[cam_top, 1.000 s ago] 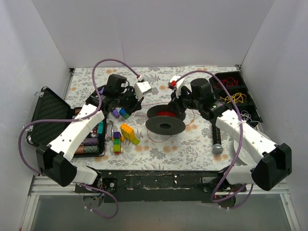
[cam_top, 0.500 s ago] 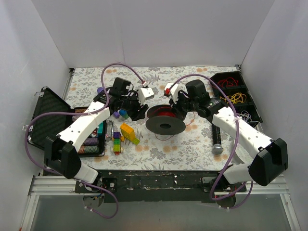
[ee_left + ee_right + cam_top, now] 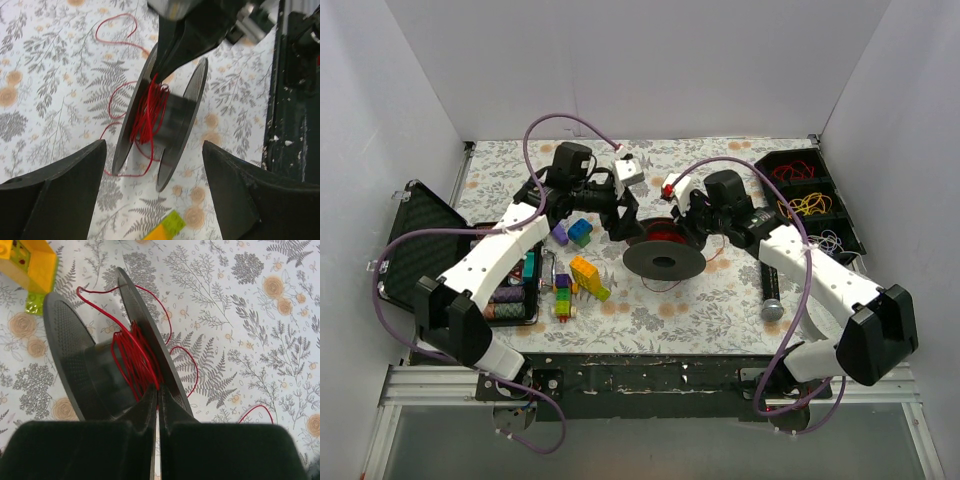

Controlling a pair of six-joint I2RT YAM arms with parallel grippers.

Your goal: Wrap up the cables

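Observation:
A black spool [image 3: 663,260] lies tilted at the table's middle, with the red cable [image 3: 665,236] wound round its core. My right gripper [image 3: 688,226] reaches in between the flanges from the right. In the right wrist view its jaws [image 3: 159,390] are shut on a strand of the red cable [image 3: 131,356] at the core. Loose loops of cable [image 3: 186,365] trail over the flowered cloth. My left gripper [image 3: 623,222] hangs open just left of the spool. In the left wrist view its fingers [image 3: 75,175] stand wide apart on either side of the spool [image 3: 192,102], holding nothing.
Coloured toy bricks [image 3: 586,276] lie left of the spool, and one yellow-green brick [image 3: 167,227] sits near my left fingers. An open black case [image 3: 420,245] stands at the left edge. A black organiser [image 3: 810,195] with rubber bands is at the back right. A black stick-shaped object [image 3: 772,295] lies under the right arm.
My left gripper has opened and swung right, up to the spool. The right gripper stays shut at the spool's core, slightly lower.

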